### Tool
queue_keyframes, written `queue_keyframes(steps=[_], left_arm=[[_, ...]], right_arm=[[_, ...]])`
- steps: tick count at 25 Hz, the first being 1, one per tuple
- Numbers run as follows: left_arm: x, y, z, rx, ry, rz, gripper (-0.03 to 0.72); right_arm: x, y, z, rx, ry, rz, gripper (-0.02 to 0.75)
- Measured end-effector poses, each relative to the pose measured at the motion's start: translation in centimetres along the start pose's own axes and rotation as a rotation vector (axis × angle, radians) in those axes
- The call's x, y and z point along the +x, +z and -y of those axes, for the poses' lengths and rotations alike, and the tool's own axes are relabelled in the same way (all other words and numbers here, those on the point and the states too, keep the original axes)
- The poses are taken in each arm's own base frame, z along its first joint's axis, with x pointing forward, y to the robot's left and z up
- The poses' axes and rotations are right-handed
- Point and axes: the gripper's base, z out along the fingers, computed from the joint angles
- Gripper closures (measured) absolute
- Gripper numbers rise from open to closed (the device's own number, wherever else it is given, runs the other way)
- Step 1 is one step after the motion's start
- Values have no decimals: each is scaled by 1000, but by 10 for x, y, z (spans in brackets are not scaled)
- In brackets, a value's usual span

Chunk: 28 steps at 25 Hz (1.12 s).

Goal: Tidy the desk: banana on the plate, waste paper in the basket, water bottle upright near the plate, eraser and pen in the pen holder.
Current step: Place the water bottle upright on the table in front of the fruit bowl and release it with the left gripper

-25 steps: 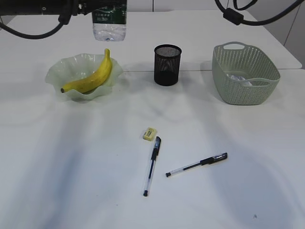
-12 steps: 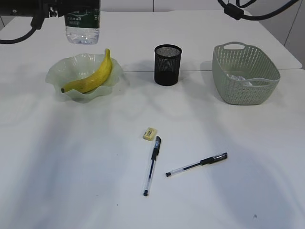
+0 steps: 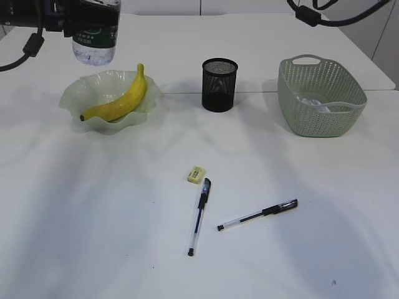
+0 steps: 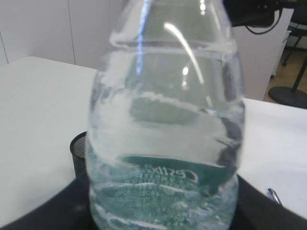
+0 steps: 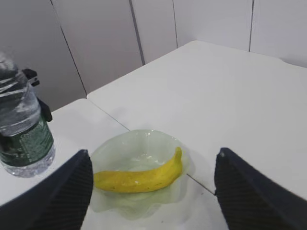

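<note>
The white table (image 3: 93, 237) fills the exterior view, broad across its near half, so there is plenty of open room at the front. Nearest the camera lie two pens, one (image 3: 199, 216) pointing away and one (image 3: 257, 215) slanting off to the right, with the pale yellow eraser (image 3: 196, 174) just beyond the tip of the first; none of these is in its place yet. Farther back stand the plate (image 3: 75, 93) with the banana (image 3: 118, 99) already lying in it, the black pen holder (image 3: 219, 85) in the middle, and the basket (image 3: 321, 96) on the right with something white and crumpled inside. Over the last second the water bottle (image 3: 95, 34) has travelled leftward above the far side of the table, from a spot right of the banana's tip to one above the plate's back left rim, and now sits slightly lower, upright, base down. The left tool (image 3: 68, 15) holds it about half open around the body, clear of the table. That suggests it is being carried to a standing place near the plate; the free table left of and behind the plate looks roomy, though the table's left edge is near. The right tool (image 5: 153, 191) hangs wide open and empty, looking down on the plate.
</note>
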Motion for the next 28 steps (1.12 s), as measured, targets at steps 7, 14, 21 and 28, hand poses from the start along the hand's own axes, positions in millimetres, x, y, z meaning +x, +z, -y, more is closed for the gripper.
queue_keyframes(steps=[7,14,21,28], left_arm=[[14,-10,-4,-13,41,-41,307],[52,-18,0,-32,-20,-58,307],[76,-17,8,-45,-11,-55,307],[103,-18,22,-40,13,-79,307]], right_arm=[[3,0,1,11,-35,-38,149],[8,2,3,11,-25,-48,150],[10,2,4,28,-50,-72,150],[17,6,9,40,-45,-87,150]])
